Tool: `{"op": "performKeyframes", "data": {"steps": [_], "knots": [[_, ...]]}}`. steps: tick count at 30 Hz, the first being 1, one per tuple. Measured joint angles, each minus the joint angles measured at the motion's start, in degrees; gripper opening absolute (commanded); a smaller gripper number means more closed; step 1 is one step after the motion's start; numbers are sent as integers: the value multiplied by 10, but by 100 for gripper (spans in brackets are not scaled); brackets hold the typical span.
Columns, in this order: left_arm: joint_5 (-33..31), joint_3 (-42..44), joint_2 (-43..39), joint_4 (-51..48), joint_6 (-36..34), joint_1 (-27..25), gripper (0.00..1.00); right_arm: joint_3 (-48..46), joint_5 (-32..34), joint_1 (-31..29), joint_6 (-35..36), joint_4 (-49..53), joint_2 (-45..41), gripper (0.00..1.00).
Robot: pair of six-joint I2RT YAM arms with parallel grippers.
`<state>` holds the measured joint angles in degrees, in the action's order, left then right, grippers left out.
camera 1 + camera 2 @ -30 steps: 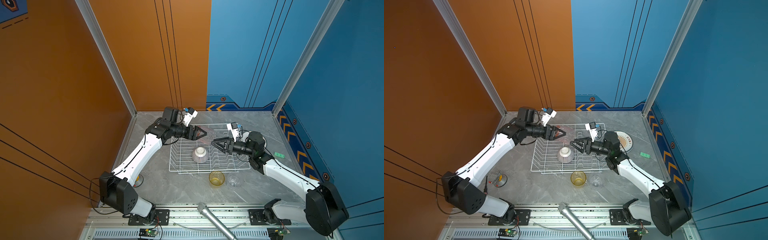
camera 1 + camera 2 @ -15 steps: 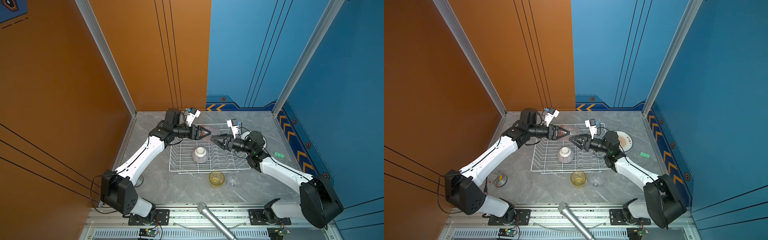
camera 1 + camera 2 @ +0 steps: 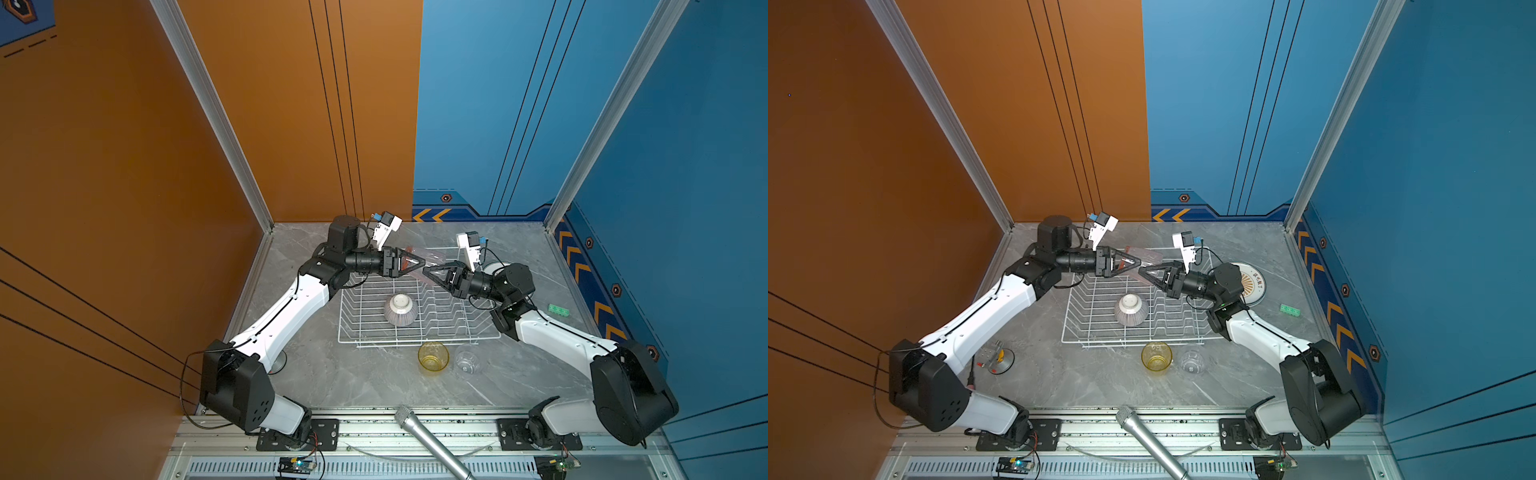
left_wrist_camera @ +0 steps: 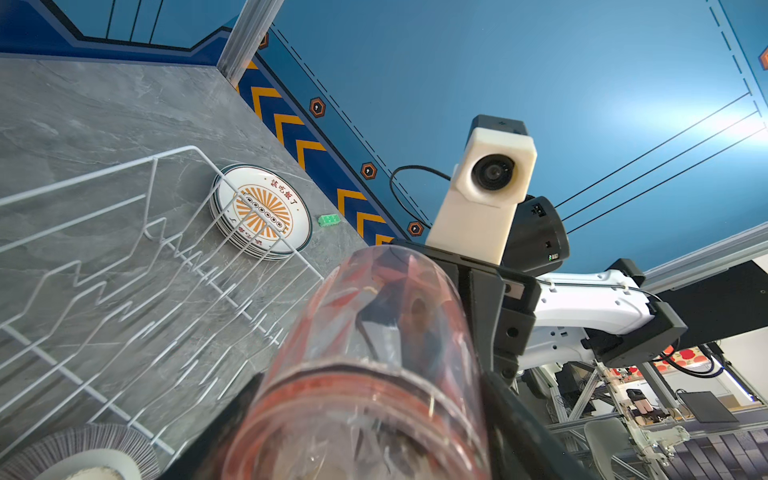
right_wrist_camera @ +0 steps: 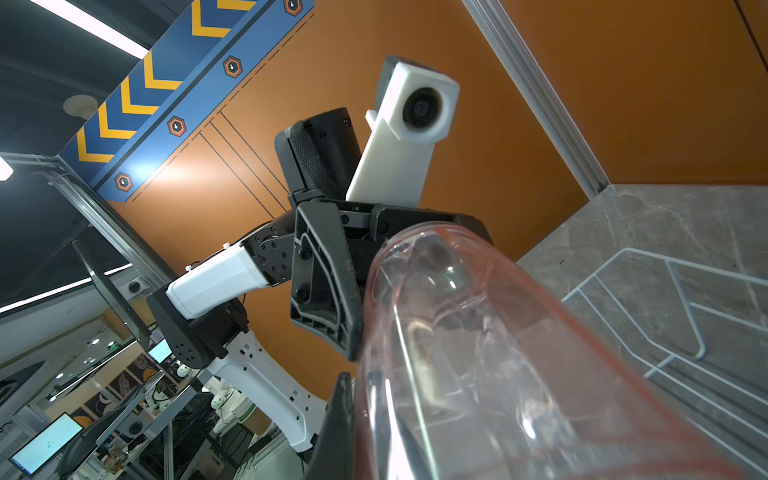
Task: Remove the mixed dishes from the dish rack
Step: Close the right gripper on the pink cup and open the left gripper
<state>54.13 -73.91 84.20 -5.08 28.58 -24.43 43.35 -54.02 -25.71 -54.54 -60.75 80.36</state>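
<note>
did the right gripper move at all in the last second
Yes: the right gripper rose a little and closed on the pink tumbler.

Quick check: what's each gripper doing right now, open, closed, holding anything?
Left gripper: closed around the pink tumbler, holding it.
Right gripper: closed, pinching the same tumbler's wall.

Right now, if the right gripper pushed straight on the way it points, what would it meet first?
The right gripper is shut on the pink tumbler, so that first; just beyond, the left gripper holding its other end, though depth is unclear.
</note>
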Motion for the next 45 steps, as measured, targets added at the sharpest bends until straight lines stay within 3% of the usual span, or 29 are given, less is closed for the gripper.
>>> {"op": "performKeyframes", "data": {"steps": [9, 18, 23, 26, 30, 36, 40, 45], "knots": [[0, 0, -1, 10, 4, 0, 24, 6, 0, 0, 0, 2, 0, 0], [-14, 0, -17, 4, 2, 0, 53, 15, -3, -1, 3, 3, 0, 0], [-29, 9, -39, 1, -1, -2, 81, 22, -9, -6, 9, 8, -4, 0], [-53, 22, -51, 2, -7, -7, 91, 26, -10, -10, 12, 16, -5, 0], [-68, 34, -63, 3, -12, -7, 98, 26, -3, -10, 16, 38, -6, 0], [-78, 40, -77, 6, -13, -6, 97, 33, -2, -15, 42, 66, -11, 0], [-108, 41, -104, -39, -40, -6, 97, 43, 2, -20, 93, 153, -42, 0], [-214, 19, -152, -148, -100, -3, 96, 102, 66, -53, 260, 446, -86, 0]]}}
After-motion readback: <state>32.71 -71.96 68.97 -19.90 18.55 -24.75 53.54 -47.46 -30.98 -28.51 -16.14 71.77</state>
